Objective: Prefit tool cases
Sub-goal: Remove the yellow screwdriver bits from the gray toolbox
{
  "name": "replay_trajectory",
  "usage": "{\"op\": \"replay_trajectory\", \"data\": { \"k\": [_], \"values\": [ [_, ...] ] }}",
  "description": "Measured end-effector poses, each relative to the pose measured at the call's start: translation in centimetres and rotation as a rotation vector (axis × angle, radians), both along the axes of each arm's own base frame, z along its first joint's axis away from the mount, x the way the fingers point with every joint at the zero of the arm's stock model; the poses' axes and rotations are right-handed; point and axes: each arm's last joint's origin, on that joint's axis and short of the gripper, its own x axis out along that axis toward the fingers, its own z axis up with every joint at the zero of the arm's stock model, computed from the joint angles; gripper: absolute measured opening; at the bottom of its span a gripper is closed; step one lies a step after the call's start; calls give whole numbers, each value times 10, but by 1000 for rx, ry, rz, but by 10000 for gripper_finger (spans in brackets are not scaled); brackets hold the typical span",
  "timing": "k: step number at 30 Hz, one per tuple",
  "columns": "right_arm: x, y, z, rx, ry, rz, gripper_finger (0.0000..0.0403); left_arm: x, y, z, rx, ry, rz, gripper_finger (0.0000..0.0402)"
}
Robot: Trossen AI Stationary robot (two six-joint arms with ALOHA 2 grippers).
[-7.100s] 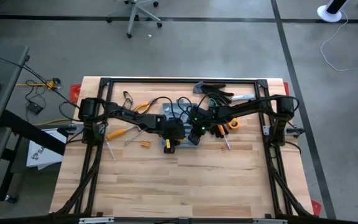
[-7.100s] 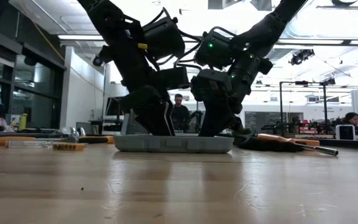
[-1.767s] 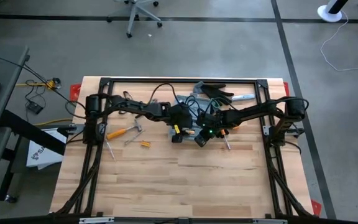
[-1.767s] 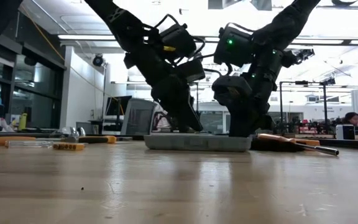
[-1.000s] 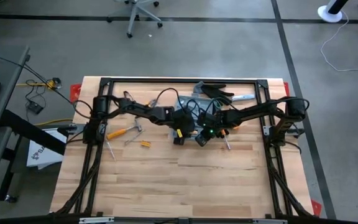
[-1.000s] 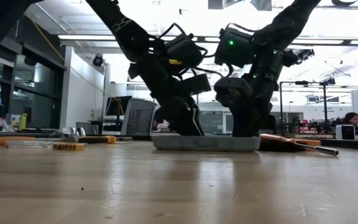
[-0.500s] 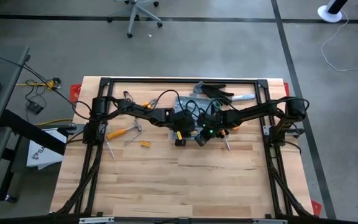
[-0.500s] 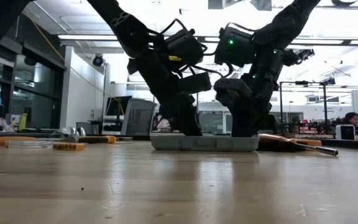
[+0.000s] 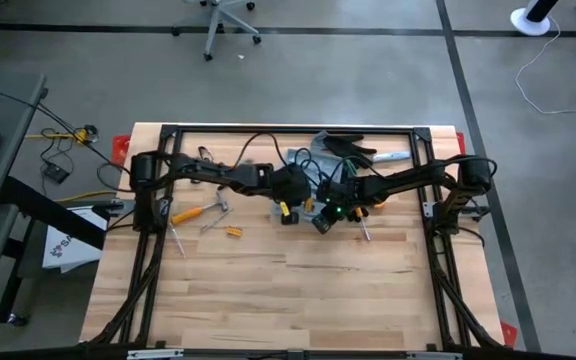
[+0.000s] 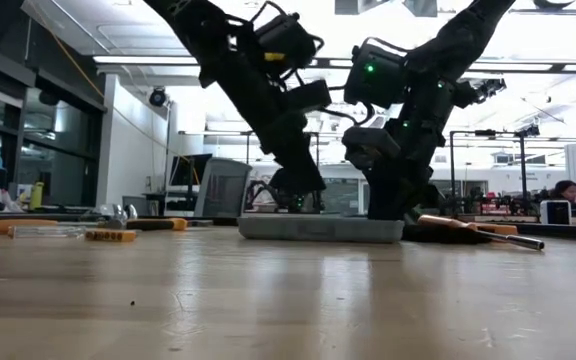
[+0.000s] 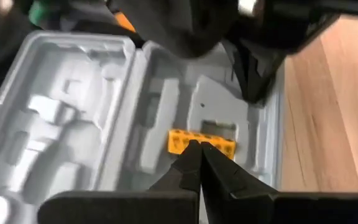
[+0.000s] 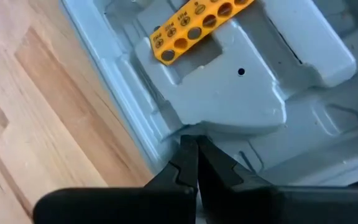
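Note:
The open grey-blue tool case [image 10: 318, 229] lies flat on the wooden table, its moulded recesses facing up [image 11: 73, 112]. A yellow bit holder [image 11: 216, 142] with a row of holes [image 12: 194, 26] rests in one recess. My left gripper [image 10: 300, 197] is shut. It hangs a little above the case, directly over the yellow holder [image 11: 197, 149], and touches nothing. My right gripper [image 10: 383, 208] is shut, with its tip down on the case near one side wall. My right gripper sets its shut fingertips [image 12: 190, 149] on the case's moulded insert [image 12: 229, 106], just inside the side wall [image 12: 135, 93]. It comes steeply from above, slanting in from the table's right. The case lies flat on the table under it.
Black-and-grey gloves [image 9: 353, 150] lie at the far edge behind the case. Orange-handled tools [image 9: 193, 212] and a small yellow piece [image 9: 233, 231] sit to the left. A screwdriver [image 10: 478, 232] lies to the right. The near half of the table [image 9: 288, 300] is bare wood. People show beyond the table.
My left gripper has risen out of the case and now hangs clear above it. My right gripper has stayed down on the case.

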Motion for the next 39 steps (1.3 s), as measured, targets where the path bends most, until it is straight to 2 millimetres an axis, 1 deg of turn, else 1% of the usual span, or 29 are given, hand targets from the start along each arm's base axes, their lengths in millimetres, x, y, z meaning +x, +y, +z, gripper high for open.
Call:
{"op": "replay_trajectory", "data": {
  "k": [3, 7, 11, 13, 19, 21, 28, 32, 39],
  "values": [
    [0, -1, 0, -6, 0, 5, 0, -3, 1, 8, 13, -2, 14, 5],
    [0, -1, 0, -10, 0, 11, 0, -7, 7, 5, -11, 34, 17, 3],
    [1, -1, 0, -3, -13, 14, 0, -7, 11, 4, -52, 27, 2, 2],
    [2, -2, 2, 4, -36, 14, 0, -9, 12, 1, -51, 32, 10, 2],
    [2, -10, 21, -4, -134, -14, 0, -13, 15, -9, -64, 41, 32, 1],
    [3, -13, 23, -6, -148, -25, 0, -12, 15, -13, -64, 50, 33, 1],
    [7, -28, 18, 8, -189, -52, 0, -11, 15, -30, -83, 102, 37, 0],
    [9, -36, 16, 18, -220, -68, 0, -10, 15, -31, -83, 101, 37, 0],
    [11, -45, 5, 38, -212, -84, 0, -11, 15, -31, -99, 102, 56, 0]
  ]
}}
